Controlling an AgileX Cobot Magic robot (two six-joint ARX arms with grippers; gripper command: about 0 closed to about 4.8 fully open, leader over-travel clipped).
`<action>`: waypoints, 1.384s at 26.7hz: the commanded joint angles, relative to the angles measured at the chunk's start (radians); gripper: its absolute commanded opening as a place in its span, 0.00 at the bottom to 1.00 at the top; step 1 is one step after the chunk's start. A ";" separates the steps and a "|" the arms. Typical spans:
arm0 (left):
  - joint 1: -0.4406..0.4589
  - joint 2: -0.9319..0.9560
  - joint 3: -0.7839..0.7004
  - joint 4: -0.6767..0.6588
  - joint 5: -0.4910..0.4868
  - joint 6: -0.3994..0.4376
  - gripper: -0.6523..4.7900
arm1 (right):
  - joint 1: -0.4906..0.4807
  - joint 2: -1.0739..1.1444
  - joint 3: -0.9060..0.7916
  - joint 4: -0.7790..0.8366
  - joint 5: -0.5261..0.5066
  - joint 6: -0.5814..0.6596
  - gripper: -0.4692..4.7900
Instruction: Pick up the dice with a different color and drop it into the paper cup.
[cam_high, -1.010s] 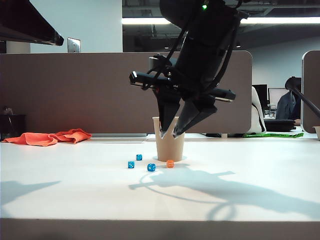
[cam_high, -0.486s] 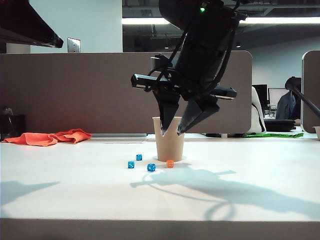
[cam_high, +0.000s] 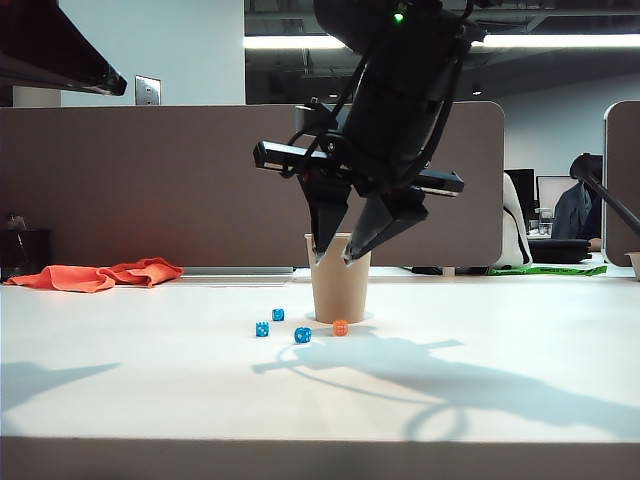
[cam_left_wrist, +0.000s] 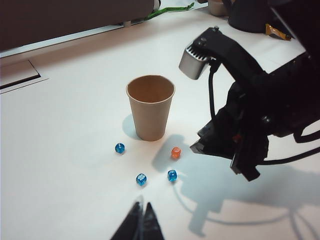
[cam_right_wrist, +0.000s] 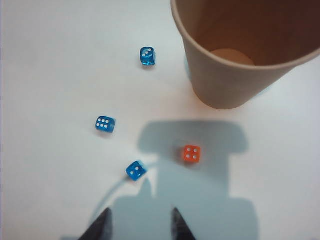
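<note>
The dice with a different color, a tiny orange die (cam_high: 340, 327) (cam_left_wrist: 175, 152) (cam_right_wrist: 191, 153), lies on the white table just in front of the paper cup (cam_high: 340, 290) (cam_left_wrist: 150, 107) (cam_right_wrist: 240, 55). The tan cup stands upright and I see nothing inside it. My right gripper (cam_high: 335, 262) (cam_right_wrist: 140, 215) hangs open above the dice, in front of the cup's rim, with nothing between its fingers. My left gripper (cam_left_wrist: 143, 206) is shut and empty, hovering well back from the dice on the side away from the cup.
Three blue dice (cam_right_wrist: 147, 56) (cam_right_wrist: 105, 124) (cam_right_wrist: 135, 170) lie scattered beside the orange one, the nearest a short way from it. An orange cloth (cam_high: 100, 273) lies at the table's back left. The right arm (cam_left_wrist: 250, 115) looms over the table beside the cup.
My right gripper has lifted slightly and its jaws stand a little wider apart. The cup and all the dice have stayed in place.
</note>
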 joint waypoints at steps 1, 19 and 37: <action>0.000 -0.002 0.005 0.011 0.004 -0.010 0.11 | 0.001 0.015 0.003 0.008 0.005 0.004 0.38; 0.000 -0.002 0.006 0.013 0.004 -0.010 0.11 | 0.000 0.074 0.003 0.021 0.051 0.003 0.40; 0.000 -0.002 0.005 0.013 0.004 -0.010 0.11 | -0.008 0.100 0.003 0.094 0.072 0.003 0.42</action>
